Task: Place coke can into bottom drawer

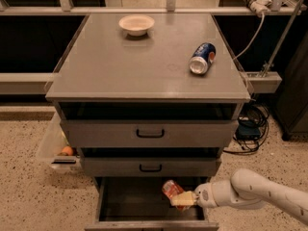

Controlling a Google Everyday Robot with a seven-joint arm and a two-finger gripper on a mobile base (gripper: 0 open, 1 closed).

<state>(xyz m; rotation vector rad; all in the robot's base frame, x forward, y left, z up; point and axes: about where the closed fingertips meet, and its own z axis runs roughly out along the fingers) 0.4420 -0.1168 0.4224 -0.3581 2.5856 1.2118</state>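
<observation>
The coke can (171,188), red-orange with white marks, is tilted in my gripper (180,198) just above the dark inside of the open bottom drawer (150,207). The gripper's pale fingers are shut on the can's lower end. My white arm (255,194) reaches in from the lower right. The drawer is pulled out toward the camera, under the two upper drawers with black handles (150,134).
A blue can (201,58) lies on its side on the grey cabinet top (120,66), with a pale bowl (136,24) at the back. A clear bin with an orange fruit (67,151) stands left of the cabinet. Cables (250,124) lie on the floor at right.
</observation>
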